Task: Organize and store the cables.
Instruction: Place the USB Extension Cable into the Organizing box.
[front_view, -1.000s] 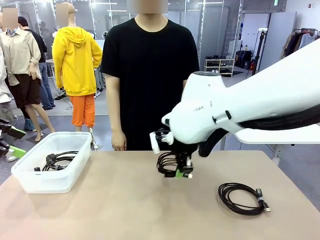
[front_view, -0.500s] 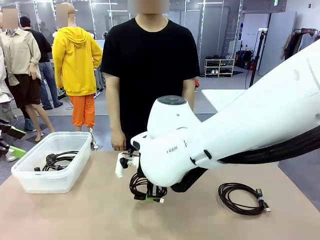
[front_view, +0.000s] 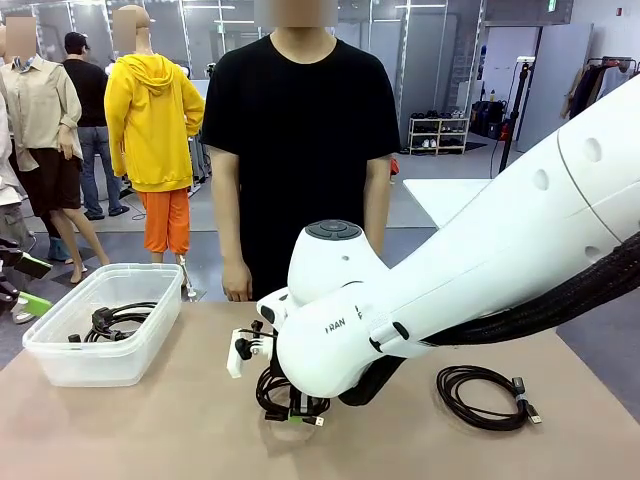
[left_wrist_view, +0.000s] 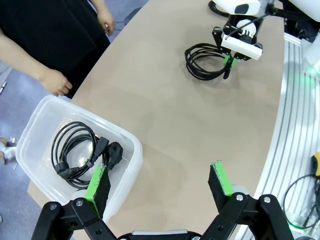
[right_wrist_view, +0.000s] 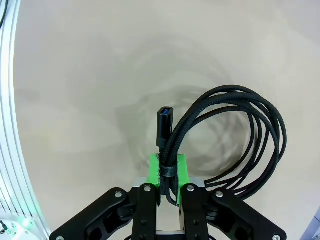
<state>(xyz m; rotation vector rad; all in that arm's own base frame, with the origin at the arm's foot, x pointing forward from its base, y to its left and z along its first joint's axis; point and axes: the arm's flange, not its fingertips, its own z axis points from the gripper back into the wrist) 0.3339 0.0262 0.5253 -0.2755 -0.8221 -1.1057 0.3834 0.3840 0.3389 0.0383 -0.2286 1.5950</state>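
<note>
A coiled black cable (front_view: 281, 388) hangs just above the tan table (front_view: 180, 430) near its middle, held in my right gripper (front_view: 300, 412). In the right wrist view the green pads (right_wrist_view: 181, 167) stand close around the coil's bound section (right_wrist_view: 168, 150), and its loops (right_wrist_view: 250, 125) hang just above the table. This coil (left_wrist_view: 205, 60) also shows far off in the left wrist view. A second coil (front_view: 485, 395) lies at the right. A third coil (left_wrist_view: 77, 155) sits in the clear plastic bin (left_wrist_view: 132, 145). My left gripper (left_wrist_view: 160, 182) hangs open above the bin's edge.
The bin (front_view: 60, 335) stands at the table's left side. A person in a black shirt stands at the far edge, hands (front_view: 237, 285) hanging near the table. My right arm's white body (front_view: 450, 290) spans the right half of the table.
My right arm carried the coil left and toward the near side, then lowered it toward the table. The left gripper has not moved.
</note>
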